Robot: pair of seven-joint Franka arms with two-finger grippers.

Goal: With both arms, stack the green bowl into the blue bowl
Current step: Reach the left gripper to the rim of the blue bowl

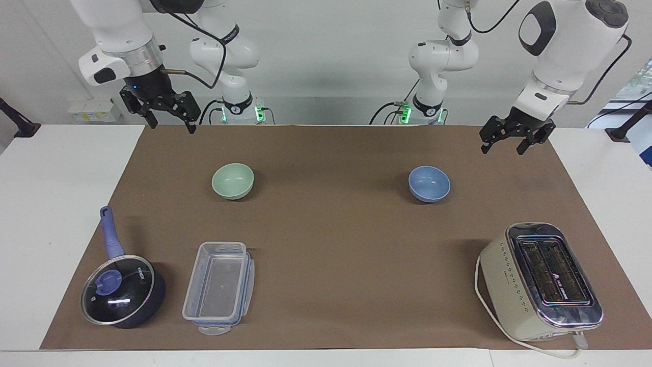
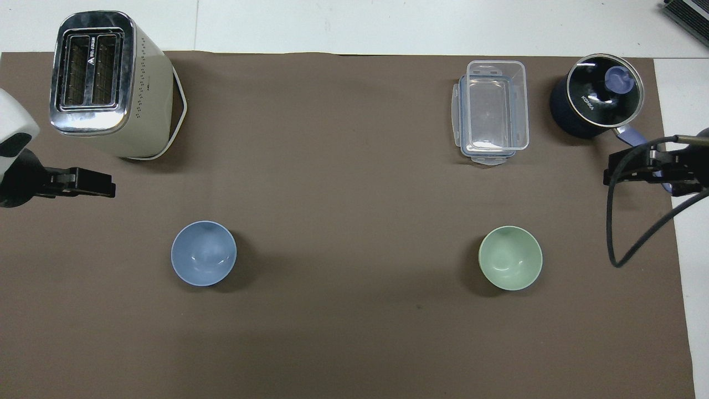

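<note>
The green bowl (image 1: 233, 180) sits upright on the brown mat (image 1: 331, 153), mouth up; being round, it has no long axis to speak of. It lies toward my right arm's end of the counter (image 1: 46, 204). The blue bowl (image 1: 429, 183) sits the same way, mouth up, toward my left arm's end, level with the green one and well apart from it, with only bare mat between them.

My left hand (image 1: 501, 142) hangs released, fingers spread, in the air over the mat's edge near the blue bowl, touching nothing. My right hand (image 1: 170, 122) waits raised over the mat's right side, also released and empty.

Farther from me than the green bowl lies a clear plastic container (image 1: 219, 288), its long side running away from me, and beside it a dark lidded pot (image 1: 122, 291) whose blue handle points back toward me. Farther from me than the blue bowl stands a cream toaster (image 1: 540, 280), slots up. None of these lies between the bowls.
</note>
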